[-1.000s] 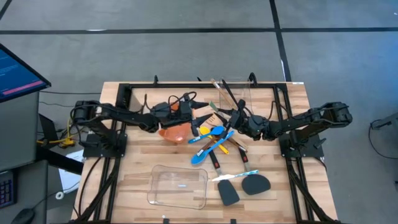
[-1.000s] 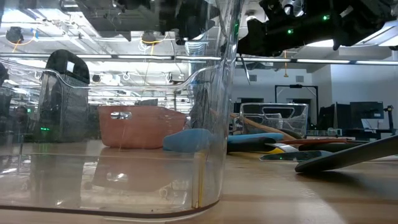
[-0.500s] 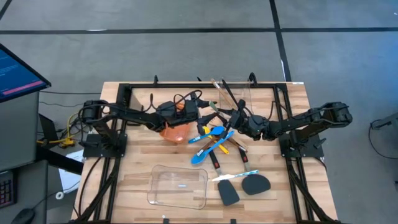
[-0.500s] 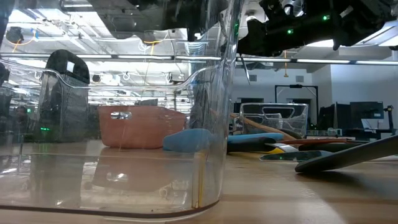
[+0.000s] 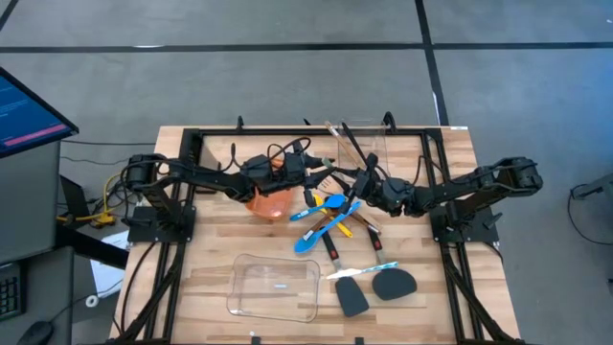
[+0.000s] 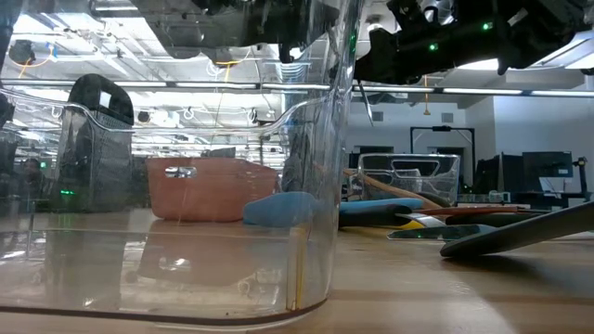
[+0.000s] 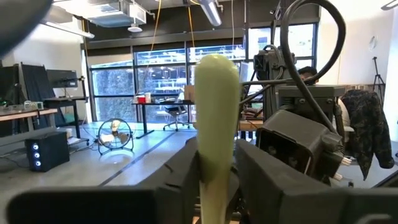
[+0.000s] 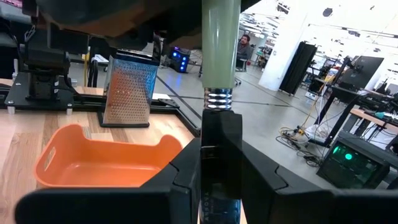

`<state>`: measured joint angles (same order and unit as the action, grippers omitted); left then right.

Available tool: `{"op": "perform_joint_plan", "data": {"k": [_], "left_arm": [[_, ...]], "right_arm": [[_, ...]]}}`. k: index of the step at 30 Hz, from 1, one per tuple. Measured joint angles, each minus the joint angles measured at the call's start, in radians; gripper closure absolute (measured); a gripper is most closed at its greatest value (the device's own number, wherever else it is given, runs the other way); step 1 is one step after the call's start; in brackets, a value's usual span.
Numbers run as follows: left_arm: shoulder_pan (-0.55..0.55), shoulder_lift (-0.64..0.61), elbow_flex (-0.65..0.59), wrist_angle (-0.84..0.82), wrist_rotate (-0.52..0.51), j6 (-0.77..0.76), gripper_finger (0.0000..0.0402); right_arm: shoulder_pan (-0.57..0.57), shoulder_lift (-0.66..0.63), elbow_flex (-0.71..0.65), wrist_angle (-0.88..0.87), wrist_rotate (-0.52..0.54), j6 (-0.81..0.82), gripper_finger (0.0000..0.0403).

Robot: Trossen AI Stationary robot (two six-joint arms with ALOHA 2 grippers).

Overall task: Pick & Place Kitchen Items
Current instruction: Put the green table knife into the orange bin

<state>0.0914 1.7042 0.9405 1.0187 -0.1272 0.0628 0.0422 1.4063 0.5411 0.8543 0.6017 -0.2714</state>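
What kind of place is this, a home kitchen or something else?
Probably a robotics lab or workshop, not a kitchen: a wooden table with two mounted arms, a monitor beside it, and desks with equipment in the open hall behind.

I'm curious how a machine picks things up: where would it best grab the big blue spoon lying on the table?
Probably by the handle of the blue spoon, just behind its bowl, coming from straight above and closing across the handle's width. The spoon lies with its handle across other utensils. Farther up, the yellow spoon crosses its handle, so the stretch near the bowl looks the clearest.
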Motion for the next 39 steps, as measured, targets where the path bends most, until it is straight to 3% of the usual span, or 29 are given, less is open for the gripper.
{"op": "perform_joint_plan", "data": {"k": [5, 10, 23, 26, 33, 39], "left_arm": [[0.0, 0.0, 0.0, -0.001, -0.007, -0.003, 0.0381], [0.001, 0.0, 0.0, -0.002, -0.006, -0.002, 0.0379], [0.0, -0.001, 0.0, -0.01, 0.005, 0.019, 0.0397], [0.005, -0.002, 0.0, -0.018, 0.005, 0.019, 0.0396], [0.037, -0.002, 0.0, -0.062, 0.004, 0.019, 0.0396], [0.058, -0.002, 0.0, -0.07, 0.004, 0.019, 0.0396]], "right_arm": [[0.0, 0.0, 0.0, 0.0, 0.004, -0.001, 0.0334], [0.0, 0.0, 0.0, 0.0, 0.004, -0.002, 0.0331], [0.037, 0.0, 0.0, -0.005, 0.008, -0.043, 0.0218], [0.063, 0.0, 0.0, -0.005, 0.086, -0.097, 0.0197], [0.165, -0.036, 0.0, -0.007, 0.409, -0.28, 0.016], [0.25, -0.144, 0.0, -0.088, 0.532, -0.308, 0.0164]]}}
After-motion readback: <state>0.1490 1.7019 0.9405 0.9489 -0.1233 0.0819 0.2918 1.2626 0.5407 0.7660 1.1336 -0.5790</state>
